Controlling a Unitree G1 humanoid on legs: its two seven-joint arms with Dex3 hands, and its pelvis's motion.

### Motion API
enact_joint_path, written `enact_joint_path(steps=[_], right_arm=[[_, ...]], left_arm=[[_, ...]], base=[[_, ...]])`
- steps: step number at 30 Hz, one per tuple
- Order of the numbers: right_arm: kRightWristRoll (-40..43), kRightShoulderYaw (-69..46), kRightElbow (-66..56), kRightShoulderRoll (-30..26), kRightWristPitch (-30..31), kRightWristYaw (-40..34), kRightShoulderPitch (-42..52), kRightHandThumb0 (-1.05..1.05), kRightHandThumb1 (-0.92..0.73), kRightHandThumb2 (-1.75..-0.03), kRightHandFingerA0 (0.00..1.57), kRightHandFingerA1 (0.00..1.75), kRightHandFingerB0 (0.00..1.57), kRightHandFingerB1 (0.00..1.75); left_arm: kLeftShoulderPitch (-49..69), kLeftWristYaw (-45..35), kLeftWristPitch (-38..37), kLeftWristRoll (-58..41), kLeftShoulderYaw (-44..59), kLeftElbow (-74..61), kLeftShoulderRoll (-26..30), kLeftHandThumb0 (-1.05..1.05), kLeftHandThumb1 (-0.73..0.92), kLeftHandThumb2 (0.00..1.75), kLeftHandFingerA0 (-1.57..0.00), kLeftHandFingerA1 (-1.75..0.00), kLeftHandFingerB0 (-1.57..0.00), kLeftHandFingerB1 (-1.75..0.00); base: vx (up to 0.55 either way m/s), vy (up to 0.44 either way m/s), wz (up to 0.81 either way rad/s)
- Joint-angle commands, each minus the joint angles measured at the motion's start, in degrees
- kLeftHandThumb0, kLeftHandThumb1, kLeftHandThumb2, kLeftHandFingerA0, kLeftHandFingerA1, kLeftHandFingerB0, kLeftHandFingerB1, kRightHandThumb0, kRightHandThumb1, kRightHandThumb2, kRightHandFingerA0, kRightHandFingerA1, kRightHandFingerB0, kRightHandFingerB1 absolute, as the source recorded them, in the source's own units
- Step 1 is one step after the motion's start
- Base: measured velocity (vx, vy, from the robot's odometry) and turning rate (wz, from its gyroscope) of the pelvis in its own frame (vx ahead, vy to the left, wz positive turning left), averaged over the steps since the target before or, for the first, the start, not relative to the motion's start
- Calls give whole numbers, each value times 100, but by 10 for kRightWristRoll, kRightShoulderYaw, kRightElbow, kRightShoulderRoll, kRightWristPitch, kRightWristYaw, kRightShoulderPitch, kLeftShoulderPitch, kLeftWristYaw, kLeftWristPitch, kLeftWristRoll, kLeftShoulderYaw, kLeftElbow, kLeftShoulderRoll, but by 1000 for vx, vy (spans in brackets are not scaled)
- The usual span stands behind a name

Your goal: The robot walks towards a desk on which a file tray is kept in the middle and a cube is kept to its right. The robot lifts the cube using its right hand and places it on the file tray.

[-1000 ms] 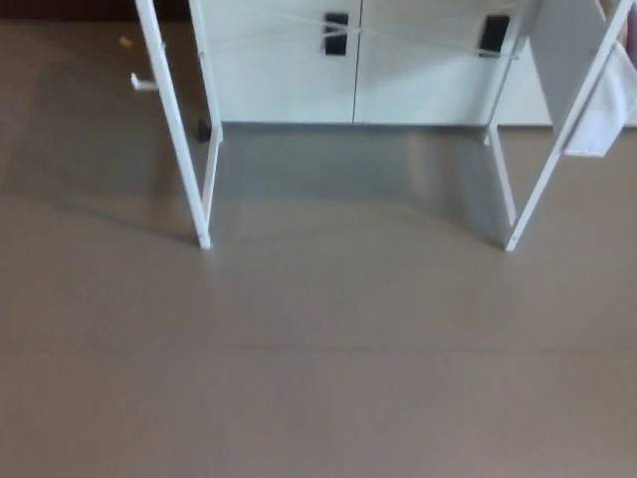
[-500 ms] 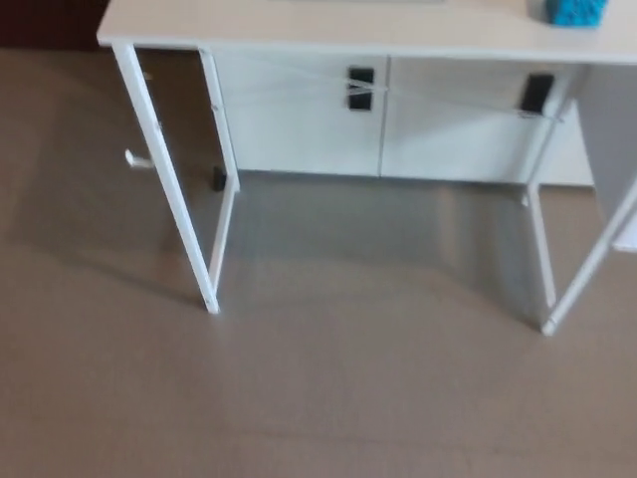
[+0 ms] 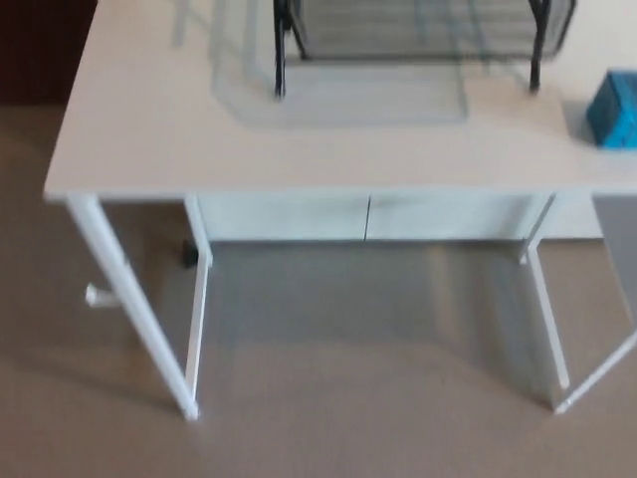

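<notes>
A white desk (image 3: 149,129) fills the upper part of the head view. On its far middle stands a black wire-mesh file tray (image 3: 418,30), cut off by the top edge of the picture. A blue cube (image 3: 614,110) sits on the desk top at the right edge of the picture, to the right of the tray. Neither of my hands shows.
White metal desk legs (image 3: 139,319) stand on the grey-brown floor (image 3: 348,398) at left and right (image 3: 557,329). A white cabinet front (image 3: 368,216) shows under the desk. A dark area lies at the top left beyond the desk.
The whole picture has shifted down as the camera tilted up and came nearer. The tray has come into view; before only the front of the desk top, the cube, the legs, the cabinet front and floor showed.
</notes>
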Motion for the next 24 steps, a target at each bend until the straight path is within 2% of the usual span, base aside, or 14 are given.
enact_joint_path(steps=[1,3,8,9,10,12,14,15,16,21,22,23,24], right_arm=[[-21,22,-3,-22,-18,-7,0,-48,-65,-60,43,40,28,30],[-14,22,-19,-26,15,-6,-4,-49,-66,-61,33,37,28,30],[2,7,-15,-21,24,-5,-15,-44,-62,-59,33,40,29,31],[23,-9,-10,-20,52,9,-22,-45,-57,-72,25,44,24,38],[-2,10,-17,-25,24,3,-11,-45,-63,-60,32,40,25,30],[2,8,-8,-29,37,5,-20,-43,-64,-60,29,37,25,30],[-3,12,-3,-30,36,0,-22,-45,-64,-59,25,36,25,29],[-20,27,-8,-33,33,-13,-26,-50,-65,-60,30,36,27,29],[-39,42,-25,-39,12,-27,-15,-52,-67,-60,44,40,26,29],[-33,40,-52,-48,31,-34,-9,-51,-67,-60,44,41,26,29],[-13,27,-24,-46,62,-24,-34,-54,-54,-77,27,46,20,39],[-9,17,-15,-44,50,-31,-29,-55,-52,-78,29,48,18,40],[-14,20,-4,-43,39,-33,-33,-49,-64,-60,26,39,23,29]], left_arm=[[8,1,-6,1,2,9,2,-60,80,63,-27,-47,-22,-35],[11,-3,-12,-5,9,12,1,-61,79,63,-24,-48,-20,-35],[15,-3,-16,-8,18,15,1,-62,79,63,-25,-47,-22,-35],[17,-4,-18,-10,21,13,2,-61,79,62,-26,-48,-21,-35],[18,-3,-16,-3,14,8,3,-60,79,63,-25,-47,-22,-36],[19,-3,-14,2,10,7,4,-62,78,63,-30,-48,-24,-34],[20,-3,-13,0,10,3,4,-61,80,63,-28,-48,-22,-35],[16,-2,-16,-2,12,7,3,-63,79,63,-29,-48,-23,-35],[16,-6,-17,-9,18,6,1,-61,80,63,-26,-48,-21,-36],[11,-5,-15,-7,20,3,0,-60,80,63,-22,-47,-19,-36],[8,-6,-10,-11,24,4,-1,-60,80,64,-21,-47,-20,-36],[8,-5,-6,-7,19,-3,1,-60,80,64,-20,-46,-20,-35],[11,-9,-7,-11,23,-6,2,-60,80,64,-21,-46,-19,-34]], base=[[346,88,12],[357,55,11],[383,-108,20],[346,-279,32],[328,-231,67],[309,-234,25],[223,-164,13],[186,-65,-2],[183,-56,-6],[152,-2,-15],[71,168,-9],[133,171,-15],[153,325,24]])
